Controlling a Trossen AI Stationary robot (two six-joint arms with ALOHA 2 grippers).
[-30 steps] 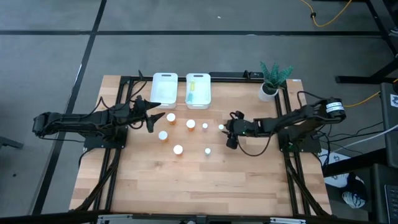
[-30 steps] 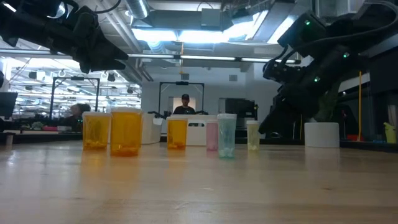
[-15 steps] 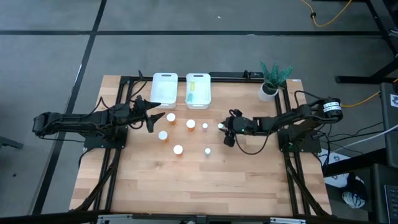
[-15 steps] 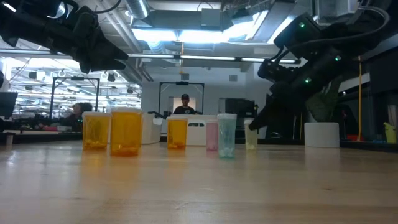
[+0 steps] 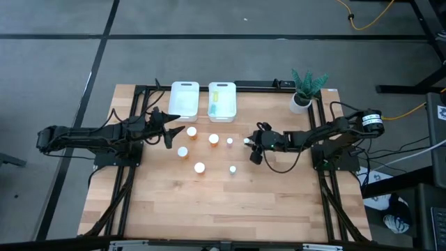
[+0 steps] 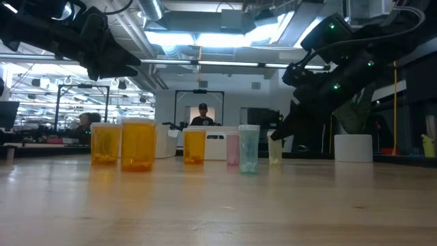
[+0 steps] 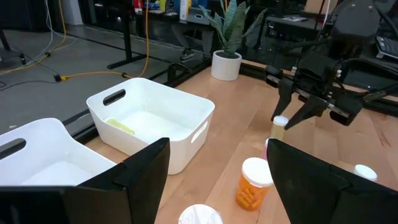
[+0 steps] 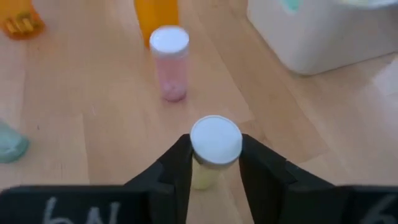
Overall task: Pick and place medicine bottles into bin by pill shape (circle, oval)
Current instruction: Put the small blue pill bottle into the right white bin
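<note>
On wood table [image 8: 93, 124], yellowish bottle [image 8: 214, 152] between right claw [image 8: 214, 163] fingers.

Bottles [image 5: 199, 167], bins [image 5: 184, 100], plant [image 5: 304, 89] on table [image 5: 230, 209]

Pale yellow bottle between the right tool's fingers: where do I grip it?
Grip the yellow bottle on its body just under the white cap, coming slanted down from the right tool's present side. It stands upright and slim, with fingers already flanking both sides.
</note>
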